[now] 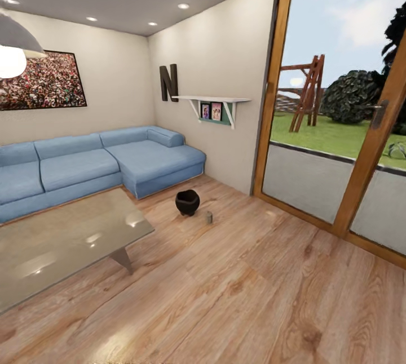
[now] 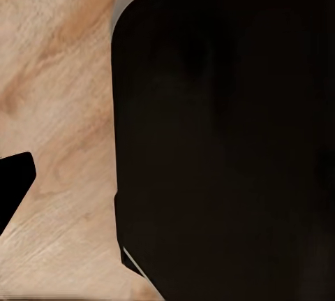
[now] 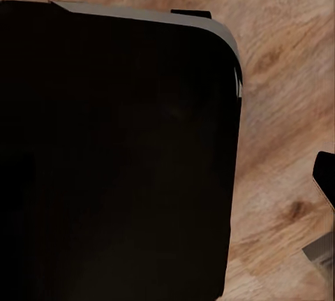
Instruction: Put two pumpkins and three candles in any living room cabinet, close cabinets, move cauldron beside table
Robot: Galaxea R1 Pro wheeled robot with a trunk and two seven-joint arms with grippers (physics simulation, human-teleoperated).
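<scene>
Both wrist views look down on a big black rounded body [image 2: 223, 140] over wood floor [image 2: 56, 105]; whether either gripper is spread or pressed together cannot be told. In the head view, plank flooring runs to a glass door [image 1: 338, 127]. One cauldron [image 1: 187, 202] stands on the floor, one candle [image 1: 208, 217] just beside it. One glass table [image 1: 62, 240] sits near them, before one blue sofa [image 1: 101, 164].

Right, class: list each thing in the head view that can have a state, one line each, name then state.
cauldron: upright on the wooden floor, mouth open, apart from the coffee table.
candle: upright on the floor beside the cauldron, not touching it.
coffee table: glass top bare.
glass door: appears shut.
pendant lamp: lit.
</scene>
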